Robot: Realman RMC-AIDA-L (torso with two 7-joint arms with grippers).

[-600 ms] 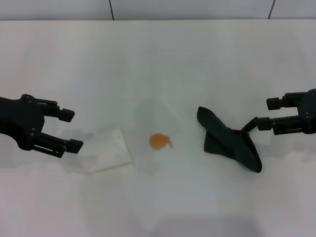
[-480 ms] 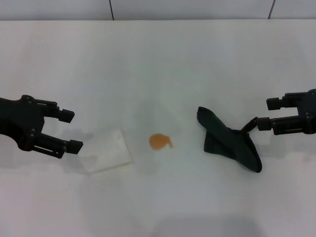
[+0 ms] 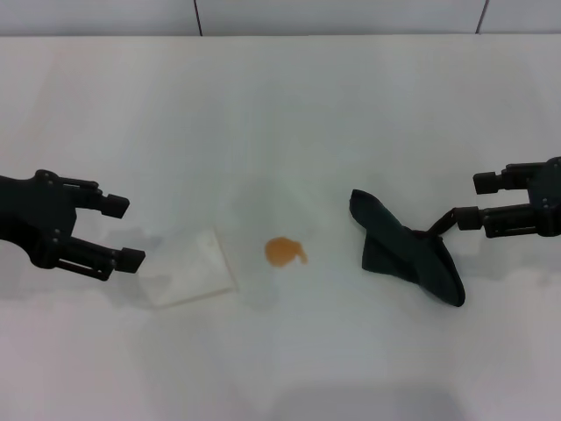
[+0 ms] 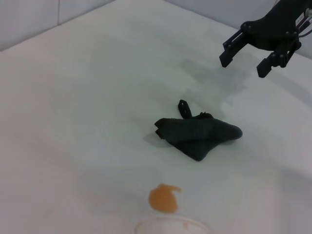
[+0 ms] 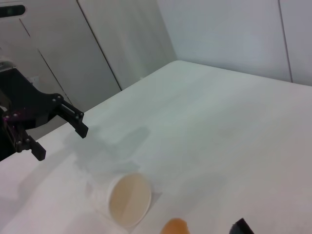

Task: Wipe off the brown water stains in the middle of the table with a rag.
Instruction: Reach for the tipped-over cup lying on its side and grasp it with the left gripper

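The brown water stain (image 3: pixel 285 251) is a small orange-brown blot in the middle of the white table (image 3: pixel 280 114). It also shows in the left wrist view (image 4: pixel 164 198) and the right wrist view (image 5: pixel 174 227). The black rag (image 3: pixel 408 250) lies crumpled on the table to the right of the stain, apart from it, and also shows in the left wrist view (image 4: pixel 197 132). My right gripper (image 3: pixel 478 202) is open and empty, hovering just right of the rag. My left gripper (image 3: pixel 127 232) is open and empty at the left.
A pale translucent plastic cup (image 3: pixel 188 267) lies on its side between my left gripper and the stain, its mouth showing in the right wrist view (image 5: pixel 127 197). The table's far edge meets a tiled wall (image 3: pixel 351 13).
My left gripper has drawn back very slightly to the left. The rag, the stain and my right gripper have not moved.
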